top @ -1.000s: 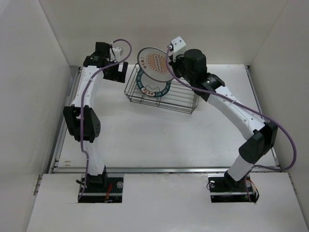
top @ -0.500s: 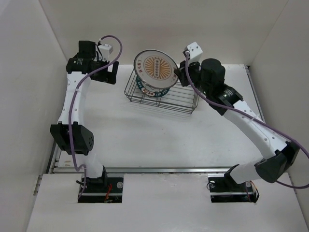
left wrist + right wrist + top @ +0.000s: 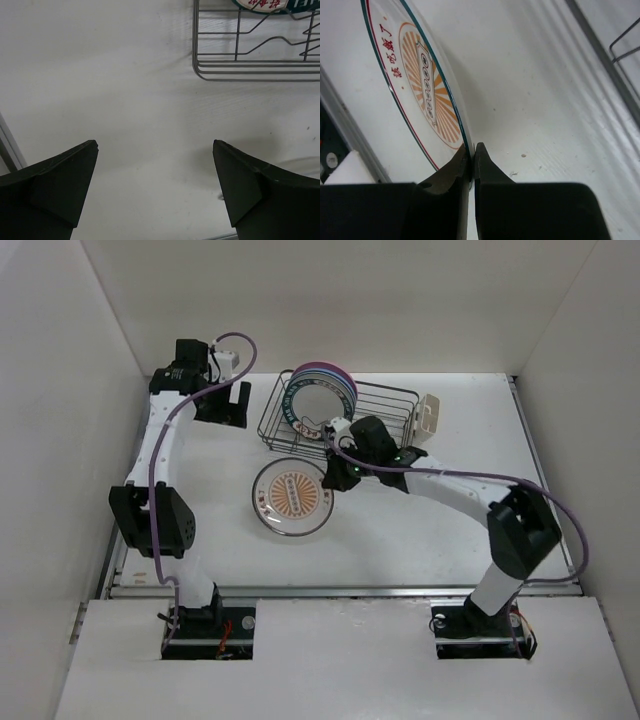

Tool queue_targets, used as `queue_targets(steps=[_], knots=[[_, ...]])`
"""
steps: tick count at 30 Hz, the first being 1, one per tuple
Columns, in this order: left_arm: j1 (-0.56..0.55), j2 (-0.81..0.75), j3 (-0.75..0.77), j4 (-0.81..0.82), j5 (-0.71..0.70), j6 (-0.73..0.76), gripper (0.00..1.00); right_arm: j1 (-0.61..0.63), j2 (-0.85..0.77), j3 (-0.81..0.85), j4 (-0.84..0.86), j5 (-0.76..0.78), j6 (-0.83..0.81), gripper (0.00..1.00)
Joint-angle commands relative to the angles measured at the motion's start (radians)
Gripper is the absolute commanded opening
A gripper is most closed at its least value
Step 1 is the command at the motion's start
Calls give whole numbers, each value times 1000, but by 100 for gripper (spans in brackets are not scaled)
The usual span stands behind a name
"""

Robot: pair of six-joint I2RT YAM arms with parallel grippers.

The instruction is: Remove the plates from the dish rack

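Observation:
The orange sunburst plate (image 3: 291,498) lies low over the table in front of the dish rack (image 3: 385,408). My right gripper (image 3: 333,475) is shut on its right rim; in the right wrist view the plate (image 3: 415,75) sits pinched between the fingers (image 3: 456,167). The rack holds upright plates: a teal ring plate (image 3: 312,412) in front, with blue and pink rims behind it. My left gripper (image 3: 222,405) is open and empty to the left of the rack. In the left wrist view the rack's corner (image 3: 240,55) shows at the upper right, beyond the open gripper (image 3: 155,150).
A cream cutlery cup (image 3: 428,418) hangs on the rack's right end. White walls enclose the table on the left, back and right. A metal rail (image 3: 340,589) runs along the near edge.
My right gripper has carried the sunburst plate from above the rack down to the table in front of it. My left arm has shifted slightly beside the rack.

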Motion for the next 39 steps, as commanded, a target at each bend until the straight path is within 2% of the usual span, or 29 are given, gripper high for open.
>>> queue_targets(steps=[1,6,7,8,10,11,14,17,18,20,21,22,24,25,27,28,32,35,38,39], knots=[[-16,55,80,42,11,-51,100,-5,102,81,40,-58,46,0],[-51,187,139,120,2,-75,97,-5,262,164,-30,-46,55,0],[-66,209,151,131,-7,-84,94,-5,277,173,-40,-36,66,0],[-80,254,169,131,-8,-85,93,-5,288,173,-40,-36,66,4],[-91,302,200,140,-8,-124,91,-5,300,173,-40,-36,83,13],[-91,345,232,140,-17,-137,90,-5,300,173,-40,-27,83,29],[-91,403,263,163,-28,-189,84,6,274,194,-104,8,44,50],[-100,428,263,179,-14,-210,69,18,192,233,-196,46,-25,62],[-100,446,263,179,-5,-210,65,18,137,247,-205,66,-25,78],[-100,462,263,179,11,-210,33,18,84,247,-214,129,-34,86],[-109,474,263,164,23,-210,14,18,63,269,-214,169,-34,88],[-109,474,263,150,23,-250,0,9,32,288,-231,169,-34,88],[-109,461,248,119,57,-290,0,-5,21,345,-279,183,-46,88],[-109,421,190,119,74,-305,0,-19,21,404,-279,192,-46,88],[-109,364,102,187,97,-374,0,-37,35,455,-265,226,-57,86],[-109,314,26,209,112,-402,0,-66,49,496,-250,255,-69,74],[-109,264,-45,232,166,-522,0,-115,235,668,-251,283,-150,58],[-109,264,-45,232,155,-545,0,-125,343,826,-305,297,-204,53],[-109,264,-56,232,146,-545,0,-134,431,905,-293,335,-233,53],[-109,264,-56,232,146,-545,0,-134,453,905,-281,335,-247,49]])
